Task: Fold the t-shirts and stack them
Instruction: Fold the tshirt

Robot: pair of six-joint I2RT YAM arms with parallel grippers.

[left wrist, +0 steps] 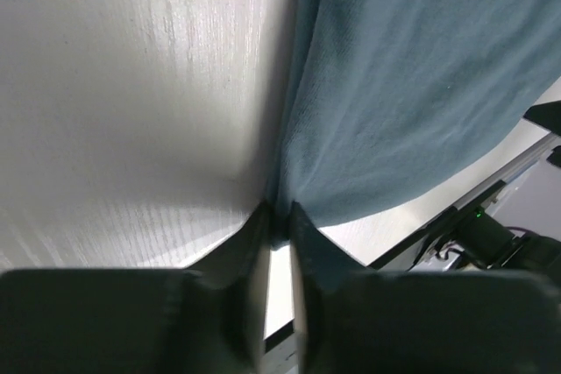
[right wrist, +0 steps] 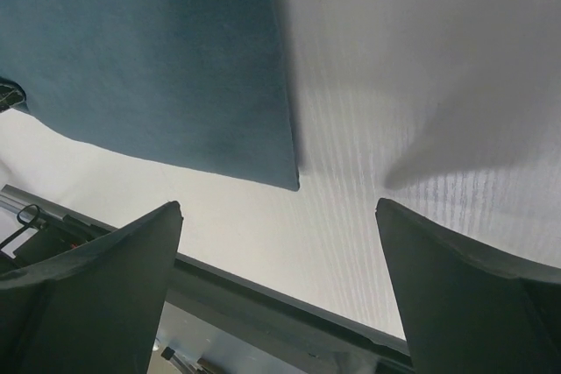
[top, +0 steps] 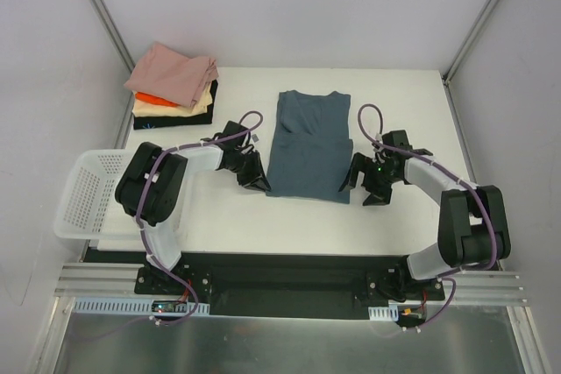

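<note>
Slate-blue t-shirt [top: 307, 151]: my left gripper [left wrist: 279, 213] pinches its near left corner; my right gripper [right wrist: 279, 208] stands wide open, empty, by the near right corner.

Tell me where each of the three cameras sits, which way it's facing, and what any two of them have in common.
Top external: above, behind the robot, looking down on the table, left arm, right arm, slate-blue t-shirt.
Left wrist: on the left arm, facing along the left pincer, closed on the shirt's edge.
Right wrist: on the right arm, looking past the open right pincer at the shirt's corner.
Shared: all three see the shirt.
</note>
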